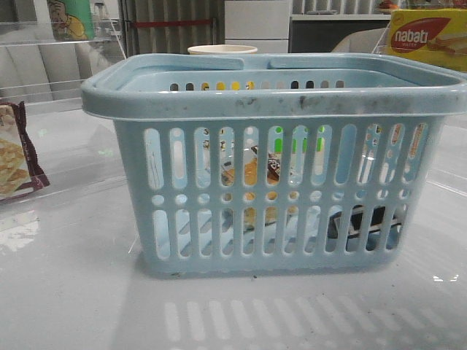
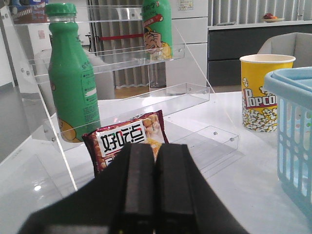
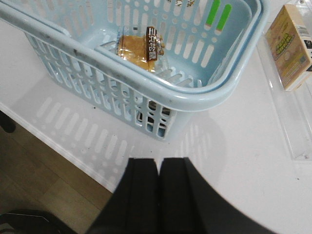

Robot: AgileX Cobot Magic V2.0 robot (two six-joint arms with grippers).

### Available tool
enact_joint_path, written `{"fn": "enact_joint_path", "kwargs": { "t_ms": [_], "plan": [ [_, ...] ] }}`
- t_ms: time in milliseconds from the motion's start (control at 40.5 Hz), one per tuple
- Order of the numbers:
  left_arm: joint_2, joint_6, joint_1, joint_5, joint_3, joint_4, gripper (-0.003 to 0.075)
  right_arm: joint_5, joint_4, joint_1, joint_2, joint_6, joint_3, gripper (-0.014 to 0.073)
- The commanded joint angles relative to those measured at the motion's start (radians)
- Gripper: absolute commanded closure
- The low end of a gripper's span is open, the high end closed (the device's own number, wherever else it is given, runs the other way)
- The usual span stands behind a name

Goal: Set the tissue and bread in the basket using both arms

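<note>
Lay inside the basket (image 1: pixel 273 106), flat on its floor: the bread (image 3: pixel 139 46), golden in clear wrap with a dark label, glimpsed through the front slots too. Sat low in the basket's right front corner behind the slots: the tissue (image 1: pixel 361 219), a dark flat shape. Stood on the white tabletop (image 1: pixel 73 292), handles folded down on the scuffed rim. Hung clear of the basket over the tabletop edge, fingers pressed together and holding nothing: the right tool (image 3: pixel 158 195). Likewise pressed together and empty, off to the basket's left: the left tool (image 2: pixel 155 190), facing a maroon-edged snack bag (image 2: pixel 127 144), a green bottle (image 2: pixel 72 78) on a clear rack, and a popcorn cup (image 2: pixel 263 92). Farther right, a yellow nabati box (image 1: pixel 429 36)
</note>
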Motion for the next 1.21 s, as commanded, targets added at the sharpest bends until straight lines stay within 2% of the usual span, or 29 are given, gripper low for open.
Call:
{"fn": "enact_joint_path", "kwargs": {
  "t_ms": [0, 370, 444, 543, 691, 815, 1136, 1185],
  "plan": [
    [-0.017, -0.011, -0.008, -0.097, -0.001, -0.003, 0.0629, -0.066, -0.003, 0.0, 0.004, -0.011, -0.03, 0.0536],
    [-0.017, -0.011, -0.008, -0.097, -0.001, -0.003, 0.0629, -0.075, -0.003, 0.004, -0.016, -0.011, -0.017, 0.0536],
    [-0.017, -0.011, -0.008, -0.097, -0.001, -0.003, 0.0629, -0.092, -0.012, -0.032, -0.056, -0.019, 0.015, 0.0536],
    [-0.017, -0.011, -0.008, -0.097, -0.001, -0.003, 0.0629, -0.223, -0.012, -0.142, -0.135, -0.018, 0.101, 0.0536],
    [-0.017, -0.011, -0.008, -0.097, -0.001, -0.003, 0.0629, -0.512, -0.012, -0.318, -0.303, -0.018, 0.306, 0.0536],
    [-0.017, -0.011, -0.008, -0.097, -0.001, -0.003, 0.0629, -0.644, -0.012, -0.41, -0.432, -0.018, 0.458, 0.0536],
    [-0.017, -0.011, -0.008, -0.097, -0.001, -0.003, 0.0629, -0.86, 0.01, -0.451, -0.582, -0.018, 0.759, 0.0536],
    [-0.017, -0.011, -0.008, -0.097, -0.001, -0.003, 0.0629, -0.841, 0.014, -0.451, -0.58, -0.018, 0.758, 0.0536]
  ]
}}
